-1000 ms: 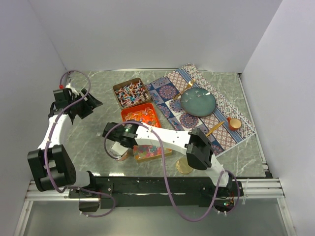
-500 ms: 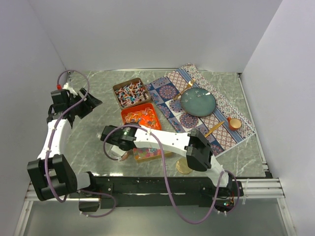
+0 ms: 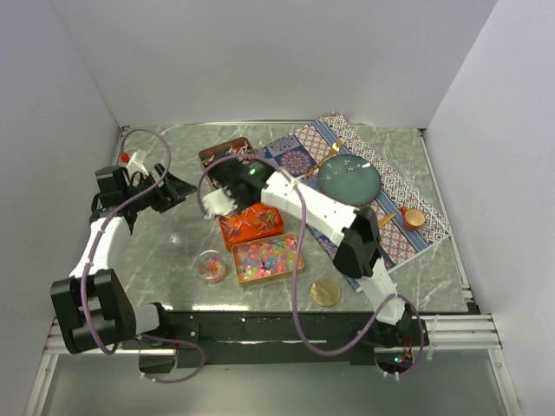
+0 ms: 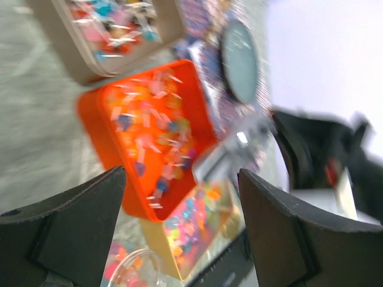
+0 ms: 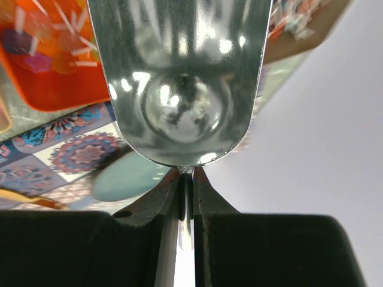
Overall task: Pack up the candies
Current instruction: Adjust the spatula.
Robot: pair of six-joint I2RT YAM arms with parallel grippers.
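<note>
The candies lie in three tins: wrapped ones in a brown tin (image 3: 224,153), orange-red pieces in an orange tin (image 3: 252,222) and multicoloured jellies in a gold tin (image 3: 268,258). A small clear round jar (image 3: 211,266) holds a few candies. My right gripper (image 3: 217,196) is shut on the handle of a shiny metal scoop (image 5: 179,78), above the orange tin's back-left corner. No candy shows in the scoop. My left gripper (image 3: 176,187) is open and empty, left of the tins. Its wrist view shows the orange tin (image 4: 149,128), gold tin (image 4: 191,224) and jar (image 4: 128,270).
A round gold lid (image 3: 326,292) lies near the front edge. A teal plate (image 3: 348,180), a gold fork and a small copper cup (image 3: 413,217) sit on a patterned cloth (image 3: 295,160) at the back right. My right arm arches over the tins.
My right gripper has swung with the scoop from over the jar at the front to the back, above the orange tin. The jar is now uncovered. My left gripper shifted slightly right.
</note>
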